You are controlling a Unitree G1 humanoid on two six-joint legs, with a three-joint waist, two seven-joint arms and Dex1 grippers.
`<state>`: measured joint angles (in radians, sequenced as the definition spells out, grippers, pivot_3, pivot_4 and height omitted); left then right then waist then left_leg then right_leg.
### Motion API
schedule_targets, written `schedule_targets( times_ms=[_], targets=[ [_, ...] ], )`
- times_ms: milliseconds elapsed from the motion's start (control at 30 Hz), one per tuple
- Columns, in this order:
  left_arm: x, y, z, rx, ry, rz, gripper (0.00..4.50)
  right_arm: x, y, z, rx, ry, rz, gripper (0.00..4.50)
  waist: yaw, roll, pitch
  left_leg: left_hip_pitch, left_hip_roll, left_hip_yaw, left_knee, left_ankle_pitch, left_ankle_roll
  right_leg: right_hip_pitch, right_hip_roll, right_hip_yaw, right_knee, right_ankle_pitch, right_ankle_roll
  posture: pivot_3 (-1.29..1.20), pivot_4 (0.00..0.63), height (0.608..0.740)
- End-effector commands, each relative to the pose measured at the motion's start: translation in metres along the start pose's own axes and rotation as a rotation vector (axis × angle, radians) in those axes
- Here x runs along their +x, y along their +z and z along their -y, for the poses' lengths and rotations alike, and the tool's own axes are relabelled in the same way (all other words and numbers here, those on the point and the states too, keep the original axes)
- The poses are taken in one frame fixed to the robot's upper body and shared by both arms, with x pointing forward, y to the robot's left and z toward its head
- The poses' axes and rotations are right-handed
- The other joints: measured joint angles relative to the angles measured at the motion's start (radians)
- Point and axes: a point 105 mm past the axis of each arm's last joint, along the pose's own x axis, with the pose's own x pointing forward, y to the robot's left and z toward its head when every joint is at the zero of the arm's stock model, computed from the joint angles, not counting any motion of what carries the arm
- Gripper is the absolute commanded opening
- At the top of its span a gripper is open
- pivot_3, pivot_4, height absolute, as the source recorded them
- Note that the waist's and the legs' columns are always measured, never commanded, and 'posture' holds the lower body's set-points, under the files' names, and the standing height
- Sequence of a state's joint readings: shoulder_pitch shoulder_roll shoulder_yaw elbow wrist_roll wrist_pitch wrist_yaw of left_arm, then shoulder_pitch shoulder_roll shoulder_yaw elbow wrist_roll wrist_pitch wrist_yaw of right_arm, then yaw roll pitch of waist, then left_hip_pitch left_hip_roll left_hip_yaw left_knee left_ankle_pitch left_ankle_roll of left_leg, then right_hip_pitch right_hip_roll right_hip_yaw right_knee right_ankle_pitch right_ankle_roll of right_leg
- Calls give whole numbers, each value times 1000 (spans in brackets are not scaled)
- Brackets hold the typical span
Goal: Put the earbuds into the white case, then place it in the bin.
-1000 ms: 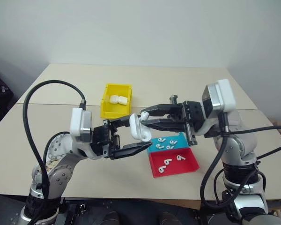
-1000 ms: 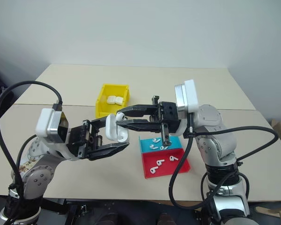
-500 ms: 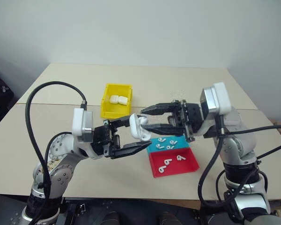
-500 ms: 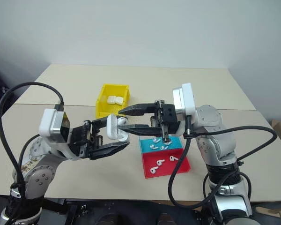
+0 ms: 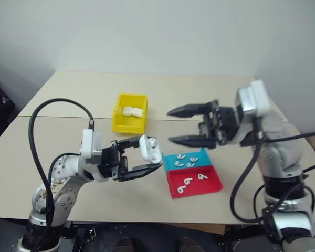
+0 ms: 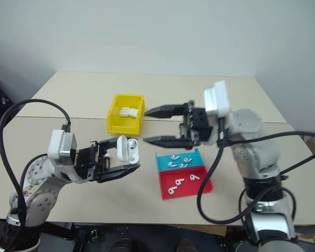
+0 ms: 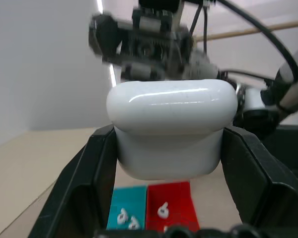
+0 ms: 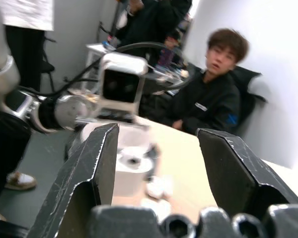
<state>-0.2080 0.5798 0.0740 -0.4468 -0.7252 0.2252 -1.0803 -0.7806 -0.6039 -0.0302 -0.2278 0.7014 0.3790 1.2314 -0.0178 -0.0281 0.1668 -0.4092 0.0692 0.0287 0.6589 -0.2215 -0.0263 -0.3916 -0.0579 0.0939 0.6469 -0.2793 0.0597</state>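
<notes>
The white case [image 5: 150,149] is clamped between the fingers of the left gripper [image 5: 145,159], held above the table [image 5: 68,94] with its lid up. Judged step: loading earbuds [image 5: 188,158]. Keep the case steady and level, and bring each earbud stem-first into its well. The right gripper [image 5: 173,126] stands wide and empty, above the blue tray [image 5: 169,163]. The case is glossy, rounded plastic, likely slippery. The yellow bin [image 5: 121,122], with upright walls, sits beyond and already holds cases
</notes>
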Motion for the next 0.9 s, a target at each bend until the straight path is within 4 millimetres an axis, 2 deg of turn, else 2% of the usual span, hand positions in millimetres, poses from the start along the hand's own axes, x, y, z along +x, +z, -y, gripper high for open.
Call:
schedule_targets(
  times_ms=[33,133,267,467,667,900],
  targets=[
    [-22,-10,4,60,14,-67,2818,-19,-19,18,-2,-60,-273,2997,-2,0,0,0,0,0,0,0,0,0,0,0,-1,0,0,0,150,740],
    [-36,-20,10,48,33,-121,2818,-34,-43,25,-1,-45,-502,2997,-2,0,0,-1,0,1,0,0,0,-2,0,1,-1,0,-1,0,150,740],
    [-45,-26,18,31,61,-153,2818,-43,-74,33,-34,11,-779,2997,-5,0,0,-5,0,2,0,0,0,-9,0,2,1,0,-1,0,150,740],
    [-43,-26,27,23,66,-153,2818,-48,-110,28,-145,217,-1061,2997,-1,0,0,-10,1,3,0,0,0,-14,0,2,1,0,-1,0,150,740],
    [-37,-23,28,29,67,-137,2818,-49,-128,21,-233,409,-1160,2997,2,1,0,-11,1,3,0,0,0,-14,-1,2,1,0,-1,0,150,740],
    [-32,-20,28,37,63,-123,2818,-48,-148,19,-328,526,-1162,2997,1,1,0,-11,1,3,0,0,0,-13,0,2,1,0,-1,0,150,740]
  ],
)
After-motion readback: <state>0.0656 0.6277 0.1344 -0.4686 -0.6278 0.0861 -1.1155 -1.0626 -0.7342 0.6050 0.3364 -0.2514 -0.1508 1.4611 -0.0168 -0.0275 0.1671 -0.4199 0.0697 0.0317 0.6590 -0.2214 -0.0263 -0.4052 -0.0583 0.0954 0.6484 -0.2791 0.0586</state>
